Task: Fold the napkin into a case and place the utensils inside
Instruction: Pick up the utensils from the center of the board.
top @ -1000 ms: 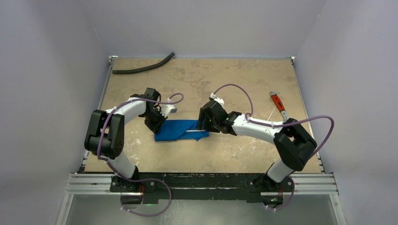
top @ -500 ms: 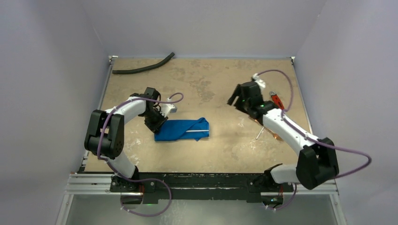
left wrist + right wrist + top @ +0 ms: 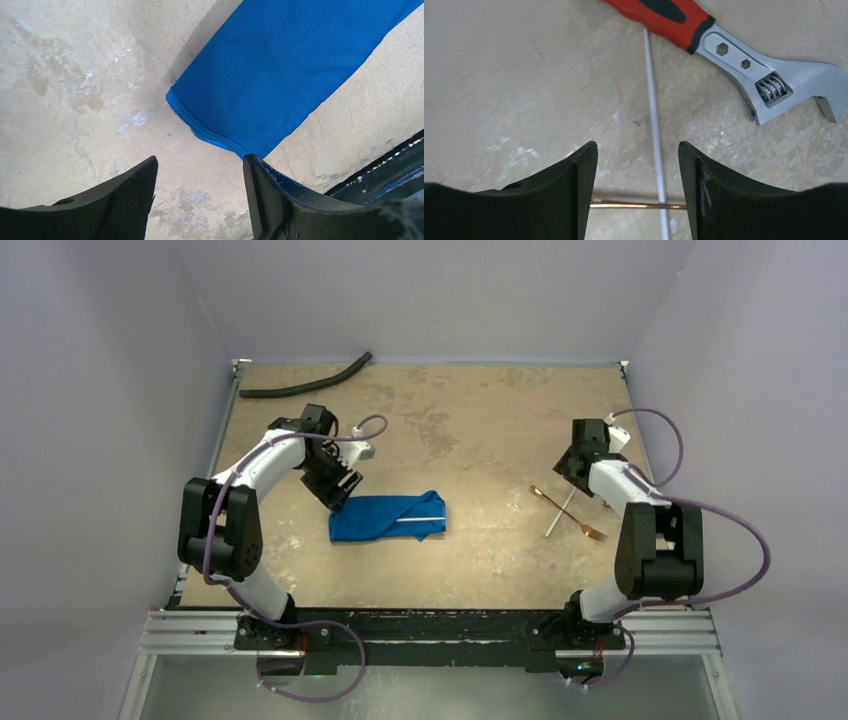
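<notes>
The right gripper (image 3: pixel 638 150), jaws wide and empty, hangs just over the thin shiny silver and copper utensils (image 3: pixel 563 510), the silver stick (image 3: pixel 653 110) running straight away between its jaws; the folded bright blue cloth napkin (image 3: pixel 388 517) lies well off to its left, beside the wide, empty left gripper (image 3: pixel 200 160).

Tan table (image 3: pixel 470 420) w/ napkin (image 3: pixel 375 518), utensils (image 3: pixel 562 511), wrench (image 3: pixel 734 55), hose (image 3: pixel 305 380)

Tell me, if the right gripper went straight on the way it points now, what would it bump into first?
Probably the slim silver utensil, which runs between the fingers of the open right gripper and crosses a copper utensil there. The wrench lies off to the side. Depth is unclear.
</notes>
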### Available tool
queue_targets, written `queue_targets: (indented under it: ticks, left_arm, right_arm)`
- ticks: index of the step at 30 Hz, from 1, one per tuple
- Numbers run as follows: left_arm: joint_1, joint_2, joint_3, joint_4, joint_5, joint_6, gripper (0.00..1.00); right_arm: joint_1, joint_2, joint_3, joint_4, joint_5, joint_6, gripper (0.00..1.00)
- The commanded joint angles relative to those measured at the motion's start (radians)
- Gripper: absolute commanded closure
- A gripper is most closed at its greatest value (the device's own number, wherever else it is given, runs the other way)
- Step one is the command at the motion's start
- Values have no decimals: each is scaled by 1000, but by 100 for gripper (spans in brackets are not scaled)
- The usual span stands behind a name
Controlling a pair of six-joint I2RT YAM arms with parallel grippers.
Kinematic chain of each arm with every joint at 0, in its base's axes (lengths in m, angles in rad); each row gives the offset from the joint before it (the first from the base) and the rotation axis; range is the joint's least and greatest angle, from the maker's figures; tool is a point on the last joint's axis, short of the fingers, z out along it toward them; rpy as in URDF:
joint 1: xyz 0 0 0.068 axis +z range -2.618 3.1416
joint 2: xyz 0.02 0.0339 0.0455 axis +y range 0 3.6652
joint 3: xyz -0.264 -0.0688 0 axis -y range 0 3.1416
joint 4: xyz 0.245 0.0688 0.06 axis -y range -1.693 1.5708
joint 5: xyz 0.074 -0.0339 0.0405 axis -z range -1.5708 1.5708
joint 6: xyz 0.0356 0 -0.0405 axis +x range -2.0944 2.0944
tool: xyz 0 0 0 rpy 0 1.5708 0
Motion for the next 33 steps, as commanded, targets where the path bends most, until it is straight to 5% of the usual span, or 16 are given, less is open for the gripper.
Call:
queue_targets:
  ticks: [1, 8, 15, 23, 33]
  left_arm:
    - [32, -55, 74, -42, -17, 1, 37]
    - [102, -45, 212, -67, -6, -14, 37]
    - [121, -30, 303, -72, -3, -29, 36]
    - [120, -20, 344, -77, 68, -64, 37]
    - [69, 5, 467, -118, 135, -100, 37]
  right_arm:
    - [-51, 90, 16, 25, 35, -42, 39]
    - [-69, 240, 64, 35, -3, -43, 47]
    - [-69, 251, 61, 67, -110, -25, 100]
    - [-47, 138, 90, 146, -227, 22, 100]
    - [146, 123, 293, 186, -213, 139, 100]
